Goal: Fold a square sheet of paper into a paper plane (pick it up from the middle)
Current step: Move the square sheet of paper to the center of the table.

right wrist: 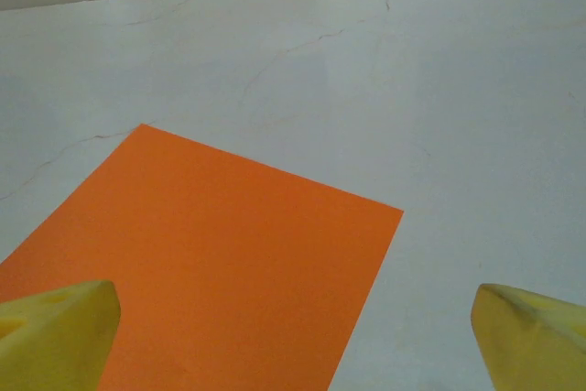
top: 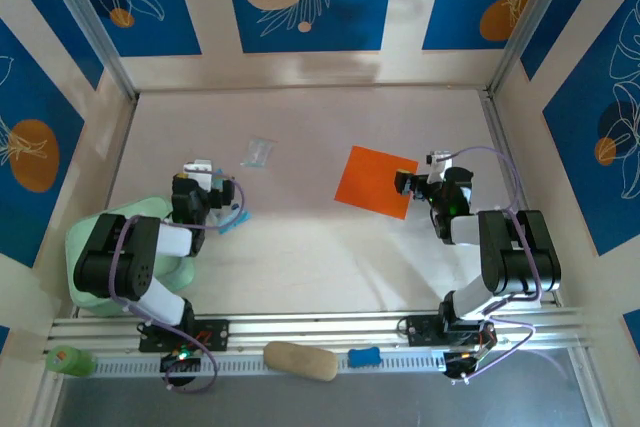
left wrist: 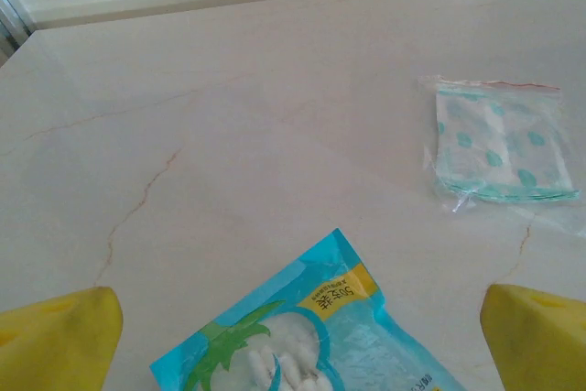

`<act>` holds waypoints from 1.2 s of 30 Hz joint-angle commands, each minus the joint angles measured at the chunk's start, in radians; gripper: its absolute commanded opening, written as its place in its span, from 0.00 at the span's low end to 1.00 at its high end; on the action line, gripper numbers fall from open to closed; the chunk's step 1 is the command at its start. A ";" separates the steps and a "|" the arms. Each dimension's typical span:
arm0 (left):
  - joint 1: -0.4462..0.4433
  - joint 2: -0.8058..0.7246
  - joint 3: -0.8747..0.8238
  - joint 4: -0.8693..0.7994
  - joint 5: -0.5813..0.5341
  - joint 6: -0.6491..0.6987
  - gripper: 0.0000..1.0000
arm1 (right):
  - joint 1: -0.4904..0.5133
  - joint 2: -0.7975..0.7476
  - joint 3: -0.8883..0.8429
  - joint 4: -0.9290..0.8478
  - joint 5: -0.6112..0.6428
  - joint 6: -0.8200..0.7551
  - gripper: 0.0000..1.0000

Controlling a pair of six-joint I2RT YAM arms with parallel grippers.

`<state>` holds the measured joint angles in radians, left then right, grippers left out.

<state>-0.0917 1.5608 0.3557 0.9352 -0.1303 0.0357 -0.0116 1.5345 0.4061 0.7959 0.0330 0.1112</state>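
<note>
Orange square sheet of paper point(top: 372, 180) laid flat, uncreased — all folds outstanding | both jaws spread, nothing held

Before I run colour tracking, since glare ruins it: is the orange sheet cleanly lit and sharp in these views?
Top external: the square sheet of paper is evenly lit with no glare, only faint shadows on the table. Right wrist: the sheet is sharp and uniform, while the tips of the right end effector look soft.
</note>
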 commanded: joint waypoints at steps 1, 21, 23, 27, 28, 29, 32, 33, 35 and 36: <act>0.013 0.003 0.014 0.012 0.024 0.010 1.00 | -0.001 -0.011 0.017 0.000 -0.012 -0.018 0.99; 0.014 -0.002 0.000 0.037 0.060 0.019 1.00 | 0.000 -0.014 0.011 0.009 -0.010 -0.019 0.99; 0.012 -0.008 -0.033 0.092 0.075 0.024 1.00 | 0.010 -0.016 0.007 0.014 0.003 -0.026 0.99; 0.012 -0.024 -0.077 0.165 0.057 0.018 1.00 | 0.027 -0.023 -0.009 0.038 0.027 -0.042 0.99; 0.012 -0.039 -0.083 0.161 0.053 0.017 1.00 | 0.030 -0.026 -0.010 0.038 0.030 -0.044 0.99; 0.012 -0.054 -0.087 0.155 0.046 0.013 1.00 | 0.034 -0.027 -0.015 0.043 0.037 -0.046 0.99; 0.012 -0.096 -0.084 0.109 0.032 0.010 0.99 | 0.036 -0.035 -0.011 0.036 0.041 -0.047 0.99; 0.012 -0.120 -0.078 0.073 0.028 0.009 0.99 | 0.037 -0.046 -0.007 0.026 0.044 -0.046 0.99; 0.012 -0.186 -0.058 -0.031 0.008 -0.006 0.99 | 0.040 -0.116 0.021 -0.083 0.057 -0.042 0.99; 0.012 -0.229 -0.041 -0.104 -0.008 -0.020 0.99 | 0.041 -0.155 0.061 -0.197 0.070 -0.019 0.99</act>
<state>-0.0895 1.4178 0.2775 0.9569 -0.1051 0.0334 0.0208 1.4761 0.4057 0.7410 0.0650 0.0860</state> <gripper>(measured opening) 0.989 0.990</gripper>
